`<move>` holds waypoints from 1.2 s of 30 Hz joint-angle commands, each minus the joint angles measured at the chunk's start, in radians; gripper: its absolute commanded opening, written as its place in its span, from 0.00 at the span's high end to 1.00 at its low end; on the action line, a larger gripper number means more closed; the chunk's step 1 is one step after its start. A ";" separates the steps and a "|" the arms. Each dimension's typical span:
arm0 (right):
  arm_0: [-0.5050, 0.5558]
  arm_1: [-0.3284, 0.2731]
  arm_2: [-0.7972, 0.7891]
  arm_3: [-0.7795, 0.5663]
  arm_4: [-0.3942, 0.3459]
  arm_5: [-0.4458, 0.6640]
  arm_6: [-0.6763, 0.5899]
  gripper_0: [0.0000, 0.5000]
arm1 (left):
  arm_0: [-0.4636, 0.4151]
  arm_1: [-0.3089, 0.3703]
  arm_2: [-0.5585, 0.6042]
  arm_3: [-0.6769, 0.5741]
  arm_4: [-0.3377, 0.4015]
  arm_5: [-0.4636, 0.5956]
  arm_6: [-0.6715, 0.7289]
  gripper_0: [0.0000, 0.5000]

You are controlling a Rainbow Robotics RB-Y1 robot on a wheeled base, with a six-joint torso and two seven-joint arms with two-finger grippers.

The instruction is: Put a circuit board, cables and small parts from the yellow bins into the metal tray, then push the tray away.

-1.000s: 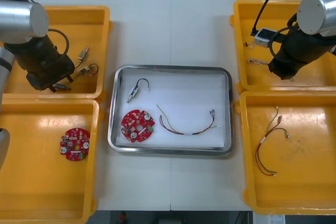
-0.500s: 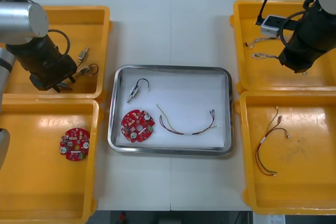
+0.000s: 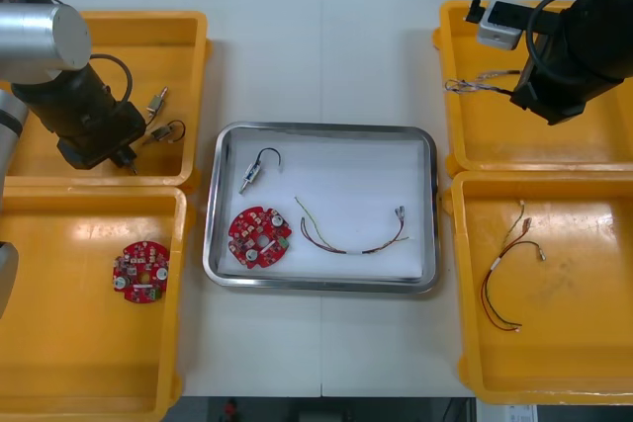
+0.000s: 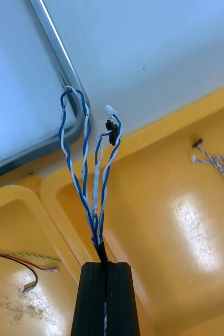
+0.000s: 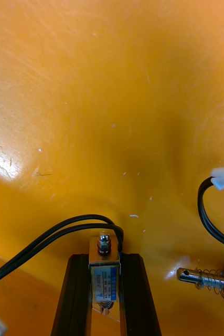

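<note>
We are raising our right gripper [image 4: 105,266], clamped on the blue and white cable [image 4: 85,173] trailing ahead of it, out of the yellow bin [image 3: 495,140] toward the metal tray [image 3: 321,131]. Our left gripper [image 5: 105,258] is pinching a small metal part [image 5: 104,277].

Twin-strand black cable [image 5: 49,239] running off the edge, small metal part [image 5: 206,278] cropped likewise, loose blue-white cable [image 4: 216,165] cut short.

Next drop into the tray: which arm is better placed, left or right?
Probably right. The right pincer grips the blue and white cable, which hangs free near the metal tray corner. The left pincer grips a small metal part low in its yellow bin.
</note>
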 commanded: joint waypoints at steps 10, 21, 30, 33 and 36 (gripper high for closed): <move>-0.024 -0.007 0.076 -0.215 -0.046 0.004 -0.029 1.00 | -0.037 0.086 0.023 -0.132 0.013 0.044 0.030 1.00; -0.024 0.095 0.251 -0.231 0.120 0.004 -0.029 1.00 | -0.035 0.109 0.023 -0.286 0.030 0.118 -0.046 1.00; -0.024 0.162 0.366 -0.162 0.239 -0.029 -0.023 1.00 | 0.032 0.118 0.022 -0.489 0.077 0.159 -0.104 1.00; -0.024 0.174 0.389 -0.119 0.241 -0.075 -0.019 1.00 | 0.048 0.121 0.018 -0.550 0.113 0.170 -0.112 1.00; -0.023 0.177 0.424 -0.096 0.250 -0.124 -0.018 1.00 | 0.060 0.124 -0.003 -0.613 0.125 0.182 -0.124 1.00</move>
